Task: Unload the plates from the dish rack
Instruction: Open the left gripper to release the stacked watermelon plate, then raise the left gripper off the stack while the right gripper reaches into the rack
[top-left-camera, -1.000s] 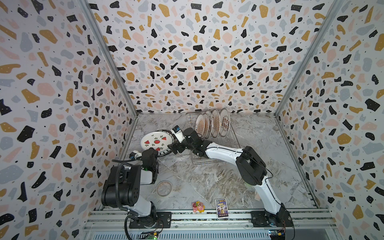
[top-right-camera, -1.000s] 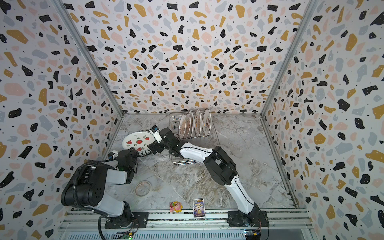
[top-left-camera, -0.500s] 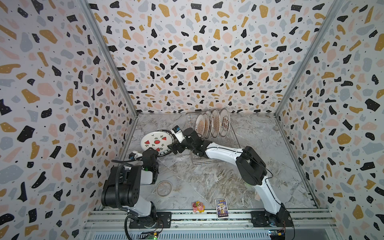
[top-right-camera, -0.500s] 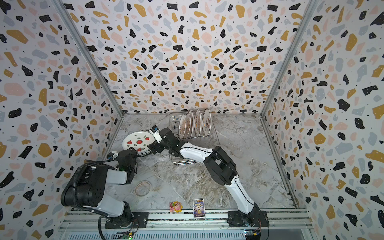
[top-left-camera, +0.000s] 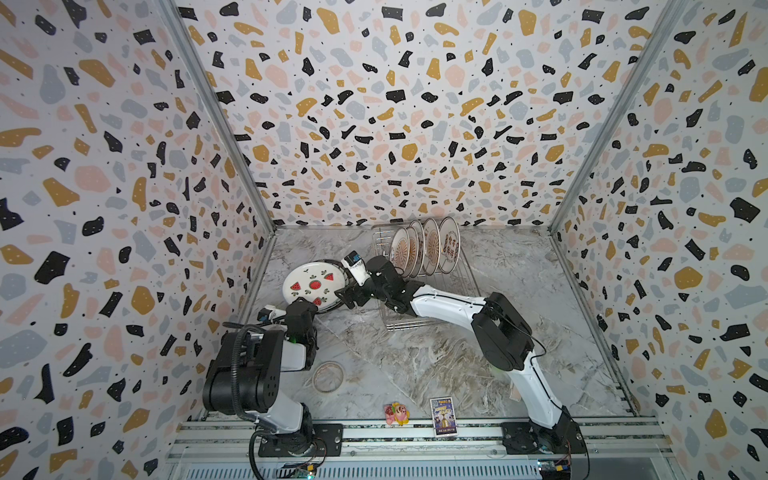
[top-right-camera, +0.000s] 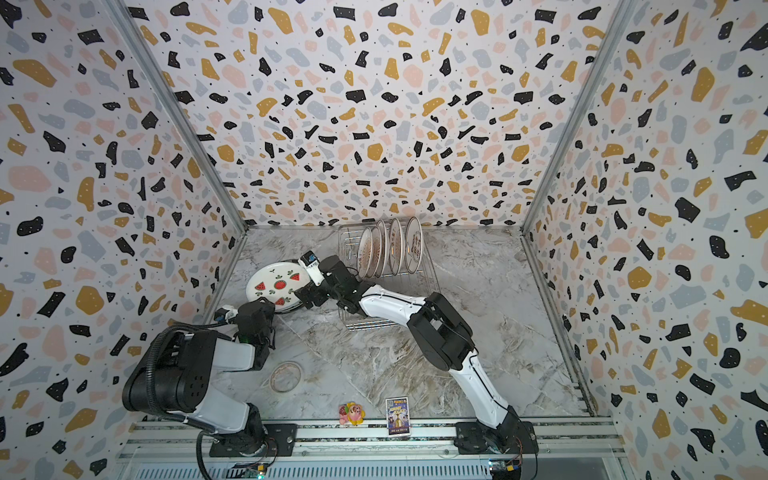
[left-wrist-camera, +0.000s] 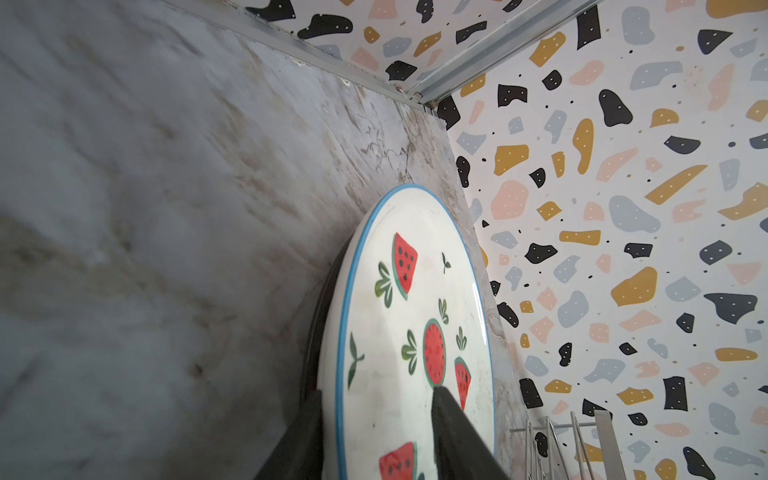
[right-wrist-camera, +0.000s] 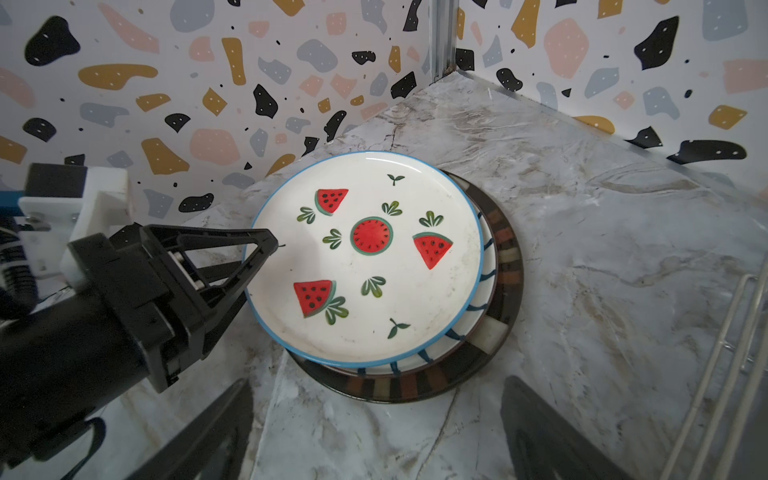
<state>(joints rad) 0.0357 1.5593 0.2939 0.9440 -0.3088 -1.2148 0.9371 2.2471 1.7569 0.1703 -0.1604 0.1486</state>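
My left gripper straddles the rim of the watermelon plate at six o'clock, fingers loosely parted. My right gripper, at three o'clock, gapes wide and empty.

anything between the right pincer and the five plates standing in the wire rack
Nothing loose. The open right pincer faces away from the silver wire dish rack, toward the round watermelon-print plate; only its own wrist and the rack's side wires lie between it and the five upright ceramic plates.

Watermelon plate lies flat atop two plates, rim between the left hand's fingers; five plates stand upright in the dish rack.
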